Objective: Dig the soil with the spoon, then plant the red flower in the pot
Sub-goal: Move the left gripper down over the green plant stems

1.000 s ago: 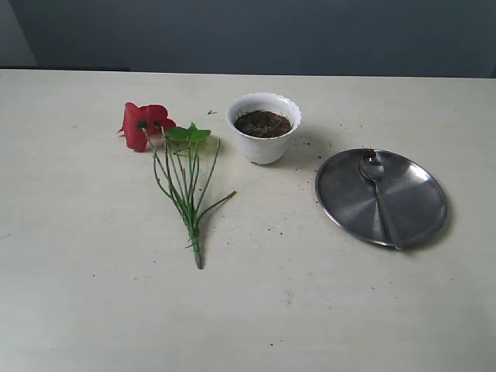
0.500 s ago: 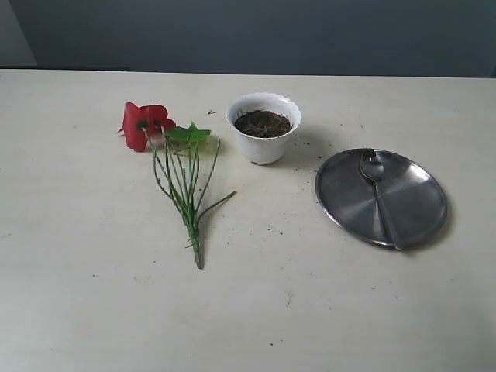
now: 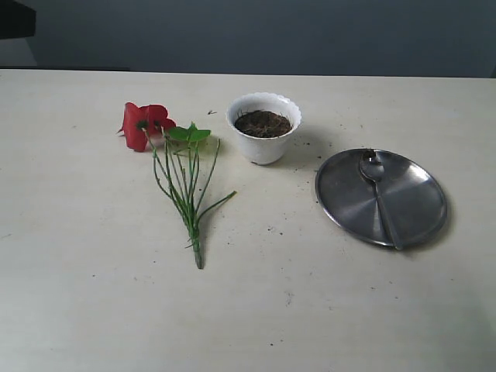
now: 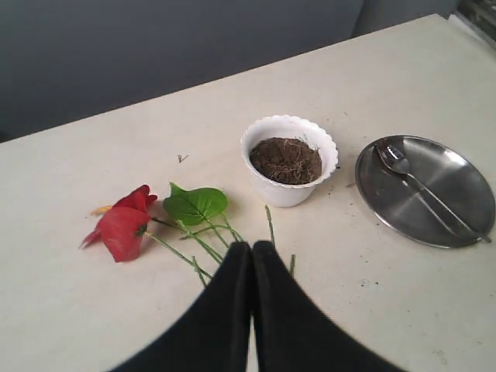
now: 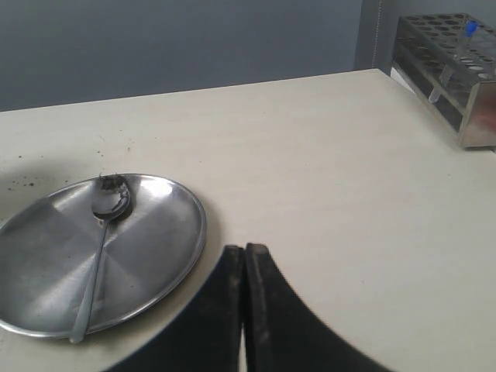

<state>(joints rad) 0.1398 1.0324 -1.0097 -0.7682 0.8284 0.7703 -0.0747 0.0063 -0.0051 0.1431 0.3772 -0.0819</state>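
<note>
The white scalloped pot (image 3: 264,138) (image 4: 289,186) stands mid-table with dark brown soil (image 3: 263,123) (image 4: 286,160) inside. Left of it lies the red flower (image 3: 144,125) (image 4: 122,230), its green leaves and long stems (image 3: 186,194) spread flat on the table. The steel spoon (image 3: 379,194) (image 4: 422,189) (image 5: 101,248) rests on a round steel plate (image 3: 349,198) (image 4: 380,194) (image 5: 46,263) at the right. My left gripper (image 4: 252,246) is shut and empty, hovering above the flower stems. Beside the plate's edge, my right gripper (image 5: 246,249) is shut with nothing in it. Only the edge of one gripper shows in the exterior view.
Specks of soil lie scattered on the cream table (image 3: 271,230) between pot and plate. A metal test-tube rack (image 5: 453,74) stands at the table's far corner in the right wrist view. A dark shape (image 3: 15,17) sits at the exterior view's upper left corner.
A dark shape has appeared at the upper left corner of the exterior view. The objects on the table have not moved.
</note>
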